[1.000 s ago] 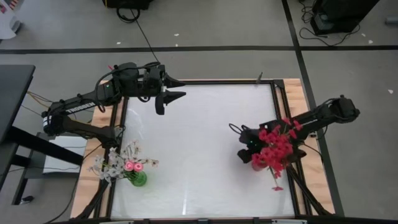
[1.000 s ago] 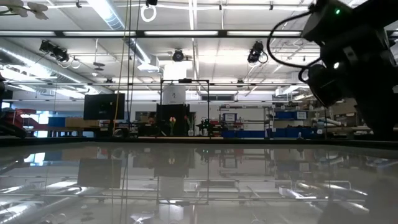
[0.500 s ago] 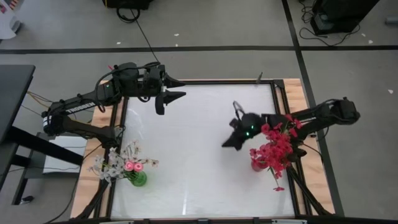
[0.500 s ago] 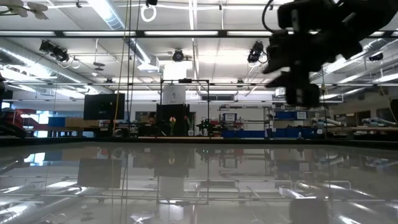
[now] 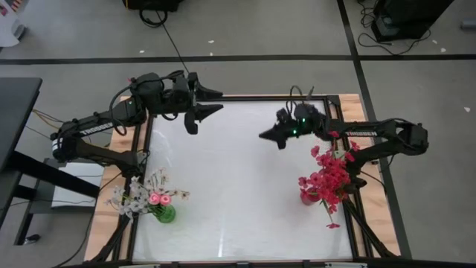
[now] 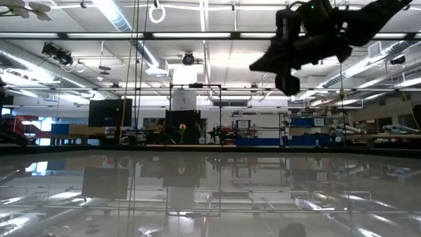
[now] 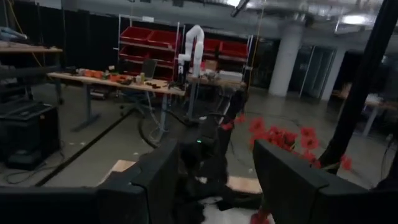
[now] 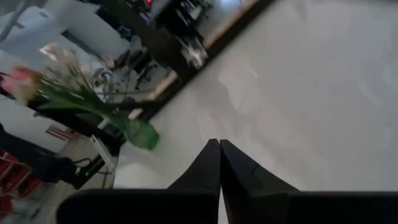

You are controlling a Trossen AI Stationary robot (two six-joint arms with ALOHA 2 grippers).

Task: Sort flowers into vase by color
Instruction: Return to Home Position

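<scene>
My left end effector point(image 5: 212, 103) hangs over the far left corner of the counter point(image 5: 238, 171), its fingers spread wide and holding nothing, pointing across toward the other arm. The pink and white flowers point(image 5: 149, 196) stand in the green vase point(image 5: 165, 215), well apart from this end effector, at the other end of the counter's left edge and off to the side of where its fingers point. Their thin stems rise from the vase and fan outward, most of the heads leaning toward the counter's left rim.

My right end effector point(image 5: 263, 135) hovers above the far middle of the counter, fingers pressed together on nothing, tips aimed at the left side; its wrist view looks past them to the green vase with its stems tilted.

The red flowers point(image 5: 329, 176) sit in the red vase point(image 5: 306, 197), behind this end effector, near its own arm. The bunch stands upright, with one spray drooping away toward the counter's near edge. The blossoms hide most of the red vase, and I cannot make out any dark buds among them. The low view shows neither vase.
</scene>
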